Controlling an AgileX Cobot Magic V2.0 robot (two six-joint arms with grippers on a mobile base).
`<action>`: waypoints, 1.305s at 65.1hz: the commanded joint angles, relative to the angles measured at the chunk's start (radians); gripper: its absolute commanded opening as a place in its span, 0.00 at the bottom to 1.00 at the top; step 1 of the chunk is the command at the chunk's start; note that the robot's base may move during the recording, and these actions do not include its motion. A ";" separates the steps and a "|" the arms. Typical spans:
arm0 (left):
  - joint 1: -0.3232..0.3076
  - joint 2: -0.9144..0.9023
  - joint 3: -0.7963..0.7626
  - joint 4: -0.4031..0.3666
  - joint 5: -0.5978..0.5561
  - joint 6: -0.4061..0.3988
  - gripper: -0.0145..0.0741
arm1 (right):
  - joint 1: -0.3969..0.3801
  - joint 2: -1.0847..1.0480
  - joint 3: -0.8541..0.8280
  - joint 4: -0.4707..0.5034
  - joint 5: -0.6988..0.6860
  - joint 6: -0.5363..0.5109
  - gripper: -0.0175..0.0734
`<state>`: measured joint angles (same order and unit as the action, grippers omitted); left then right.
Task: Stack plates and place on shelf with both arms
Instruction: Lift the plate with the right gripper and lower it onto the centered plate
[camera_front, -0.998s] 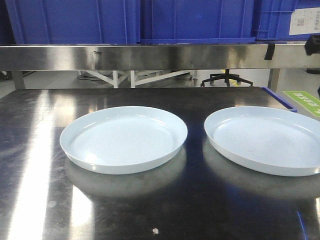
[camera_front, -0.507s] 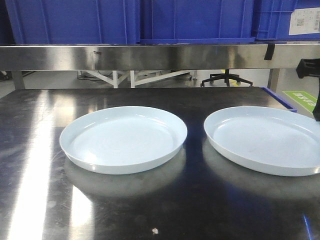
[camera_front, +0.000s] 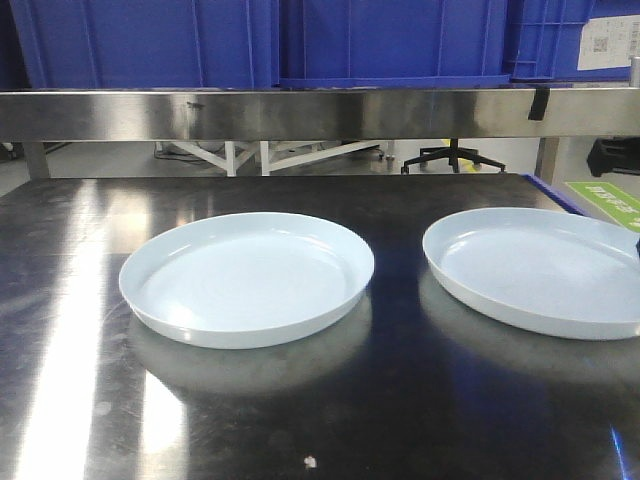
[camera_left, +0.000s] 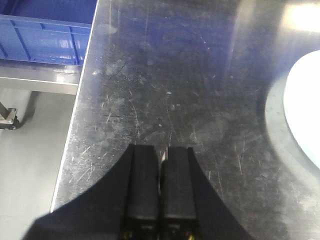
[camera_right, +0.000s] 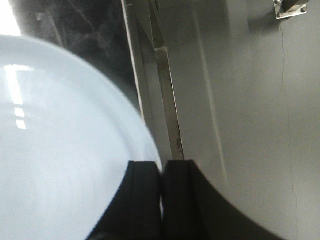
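Note:
Two pale bluish-white plates lie on the steel table. The left plate sits flat at the middle left. The right plate reaches the frame's right edge. In the right wrist view my right gripper is shut on the rim of the right plate, which hangs slightly past the table's right edge. In the left wrist view my left gripper is shut and empty above the bare table near its left edge. The left plate shows at the right of that view, apart from the gripper.
A steel shelf beam runs across the back above the table, with blue crates on it. A blue crate sits beyond the table's left edge. Grey floor lies past the table's right edge.
The right plate has shifted a little to the right. The black arm part at the far right edge has moved. The left plate has not moved.

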<state>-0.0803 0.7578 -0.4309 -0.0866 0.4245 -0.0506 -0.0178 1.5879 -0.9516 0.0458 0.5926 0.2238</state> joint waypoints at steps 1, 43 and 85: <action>-0.006 -0.003 -0.029 -0.005 -0.073 -0.006 0.26 | -0.001 -0.037 -0.038 -0.010 -0.043 -0.005 0.23; -0.006 -0.003 -0.029 -0.005 -0.073 -0.006 0.26 | 0.083 -0.245 -0.237 0.050 -0.011 -0.005 0.22; -0.006 -0.003 -0.029 -0.005 -0.076 -0.006 0.26 | 0.527 0.011 -0.363 0.050 -0.049 -0.005 0.22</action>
<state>-0.0803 0.7578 -0.4309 -0.0866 0.4245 -0.0506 0.4944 1.6125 -1.2638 0.0914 0.6142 0.2238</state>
